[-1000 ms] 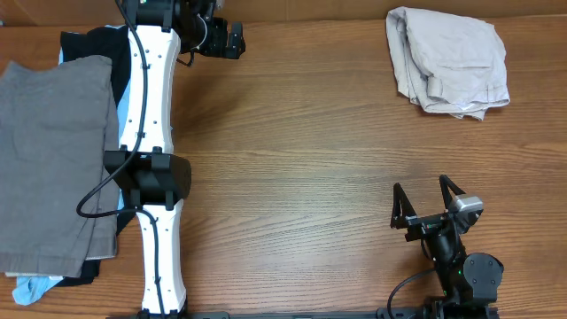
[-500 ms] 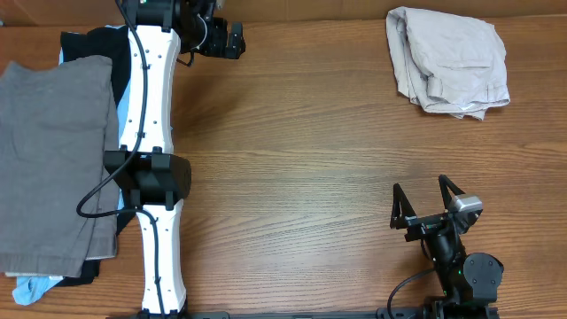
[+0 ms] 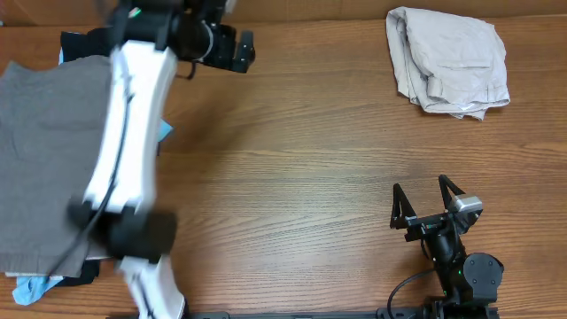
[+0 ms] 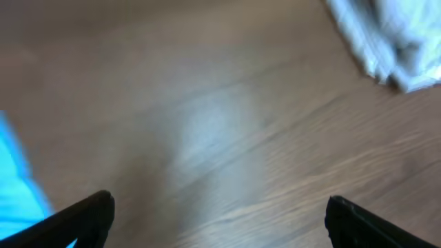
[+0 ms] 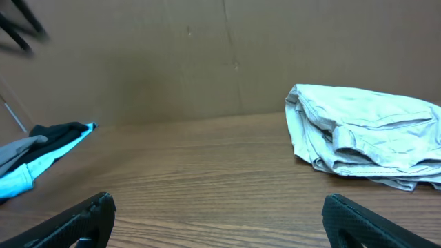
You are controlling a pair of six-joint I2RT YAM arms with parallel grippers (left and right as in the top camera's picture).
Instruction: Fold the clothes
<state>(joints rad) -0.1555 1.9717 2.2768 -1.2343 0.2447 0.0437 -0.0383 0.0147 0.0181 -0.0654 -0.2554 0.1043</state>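
Observation:
The pale-grey shorts (image 3: 448, 60) lie crumpled at the far right of the wooden table; they also show in the right wrist view (image 5: 368, 136) and, blurred, at the top right of the left wrist view (image 4: 396, 38). My left gripper (image 3: 241, 50) is open and empty at the far left-centre, above bare wood, its view blurred by motion. My right gripper (image 3: 423, 206) is open and empty near the front right, well short of the shorts. A stack with a grey garment (image 3: 49, 159) on top of black and light-blue ones (image 3: 31, 285) lies at the left edge.
The left arm (image 3: 124, 151) stretches over the stack's right side. A brown cardboard wall (image 5: 207, 55) backs the table's far edge. A light-blue cloth edge (image 4: 17, 186) shows at the left of the left wrist view.
The left arm has swung, its lower part shifting left and its gripper moving slightly right along the far edge. The right arm and the shorts have not moved.

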